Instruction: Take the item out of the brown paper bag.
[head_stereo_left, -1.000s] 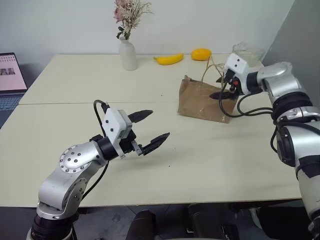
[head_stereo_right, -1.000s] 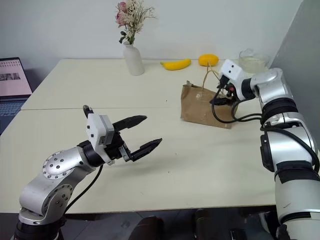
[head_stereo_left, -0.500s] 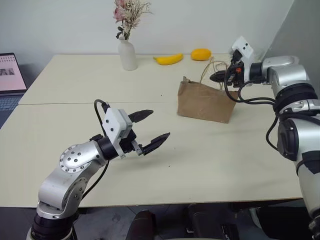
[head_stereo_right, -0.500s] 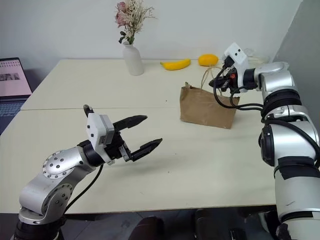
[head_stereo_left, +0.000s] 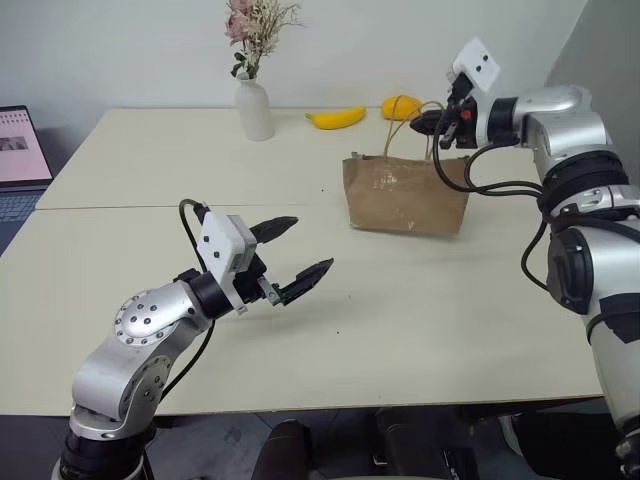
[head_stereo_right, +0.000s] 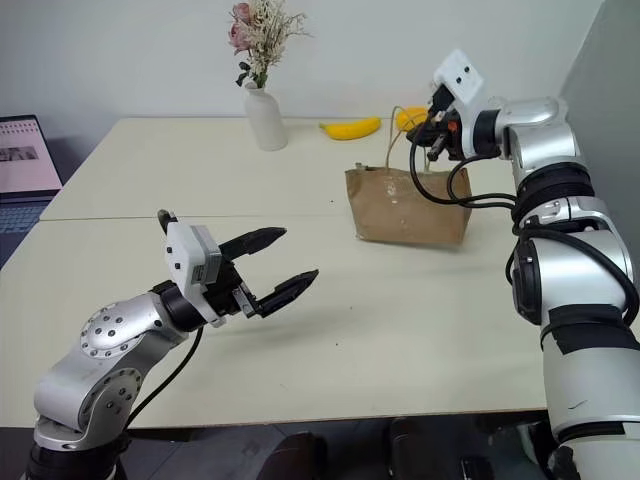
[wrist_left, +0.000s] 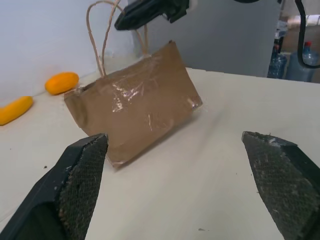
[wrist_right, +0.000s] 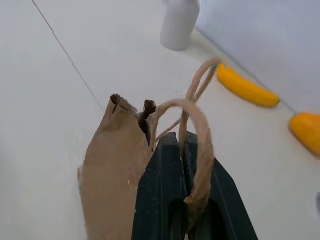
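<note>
Above brown paper bag (head_stereo_left: 405, 195): right tool (head_stereo_left: 418, 124) pinching cord handle (wrist_right: 197, 150) | left tool (head_stereo_left: 300, 255) open mid-table, well apart

Silver jointed arms, white wrist boxes, black cables, black ridged fingers (wrist_left: 80, 185).

No legible text, label, brand, number or sign can be made out anywhere; the laptop screen (head_stereo_left: 18, 145) at the left edge carries content too small to be read, and the pale mark on the brown paper bag (head_stereo_left: 405, 195) cannot be deciphered.
</note>
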